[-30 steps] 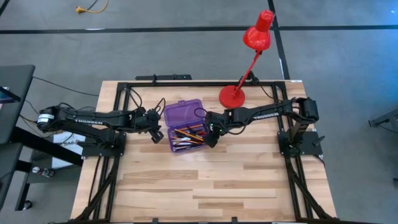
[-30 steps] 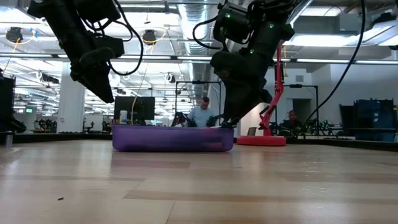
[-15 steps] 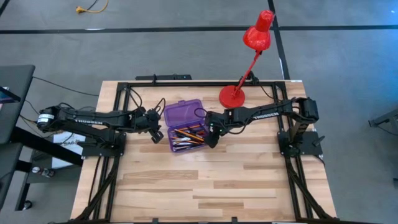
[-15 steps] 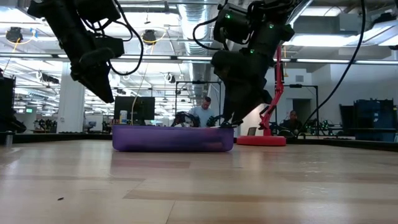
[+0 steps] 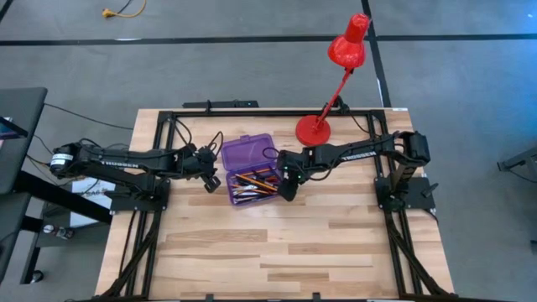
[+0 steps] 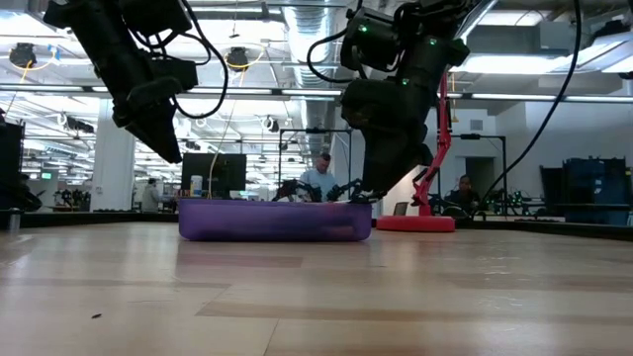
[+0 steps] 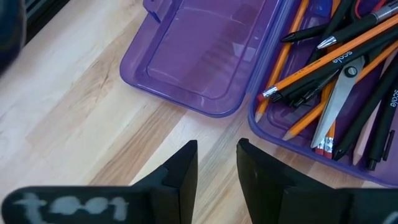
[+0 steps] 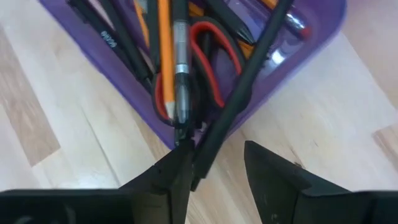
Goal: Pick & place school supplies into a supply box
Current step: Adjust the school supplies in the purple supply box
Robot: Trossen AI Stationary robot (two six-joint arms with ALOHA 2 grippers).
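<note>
Wooden counter (image 5: 277,243) carried an open purple box (image 5: 251,172) holding pencils (image 7: 344,51), pens (image 8: 180,56) and scissors (image 8: 211,46). Right gripper (image 8: 214,165) hung at the box's right end, fingers apart around a black pen (image 8: 242,93) leaning over the rim. Left gripper (image 7: 216,163) hovered beside the lid (image 7: 199,56), fingers slightly apart, empty.

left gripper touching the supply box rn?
Apart. In the left wrist view, bare wood shows between the left gripper fingertips and the supply box; the high view also puts it beside the case, fingers slightly open and empty.
</note>
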